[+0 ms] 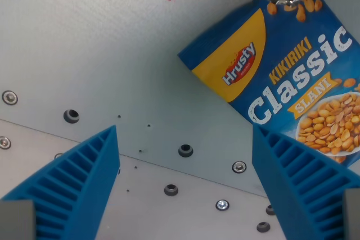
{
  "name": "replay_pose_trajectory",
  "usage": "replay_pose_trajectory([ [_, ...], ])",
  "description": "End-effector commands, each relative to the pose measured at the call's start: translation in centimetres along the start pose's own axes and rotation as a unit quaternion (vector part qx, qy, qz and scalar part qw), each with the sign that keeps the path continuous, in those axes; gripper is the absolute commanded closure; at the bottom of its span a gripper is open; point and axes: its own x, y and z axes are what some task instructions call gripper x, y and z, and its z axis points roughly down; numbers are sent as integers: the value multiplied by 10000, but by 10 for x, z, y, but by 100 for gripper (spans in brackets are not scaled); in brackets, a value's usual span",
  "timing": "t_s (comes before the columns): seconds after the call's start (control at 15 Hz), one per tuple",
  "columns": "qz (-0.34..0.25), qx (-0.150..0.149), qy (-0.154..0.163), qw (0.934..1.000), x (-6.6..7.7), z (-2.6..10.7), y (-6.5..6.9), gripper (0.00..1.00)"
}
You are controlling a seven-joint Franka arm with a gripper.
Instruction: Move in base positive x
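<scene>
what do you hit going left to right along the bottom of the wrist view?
Left blue ribbed plastic claw finger → bare grey metal table with bolt holes → right blue ribbed plastic claw finger. The blue foil Kikiriki Classic peanut bag lies above, toward the wrist view's right, overlapping the right finger, so left unranked.

Peanut bag (292,77): "Hrusty KIKIRIKI Classic SLANI"

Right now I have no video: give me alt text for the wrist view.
The open blue claw hangs over a grey metal table with bolt holes, holding nothing. A blue Hrusty Classic peanut bag lies tilted at the wrist view's upper right.
</scene>
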Motion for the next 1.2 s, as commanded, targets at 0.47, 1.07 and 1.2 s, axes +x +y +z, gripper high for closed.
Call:
replay_pose_trajectory([
  [0.47, 0, -14, 34, 10000, 35, -4, 25, 0],
  [1.07, 0, -14, 34, 10000, 80, -3, 57, 0],
  [1.2, 0, -14, 34, 10000, 90, -3, 64, 0],
])
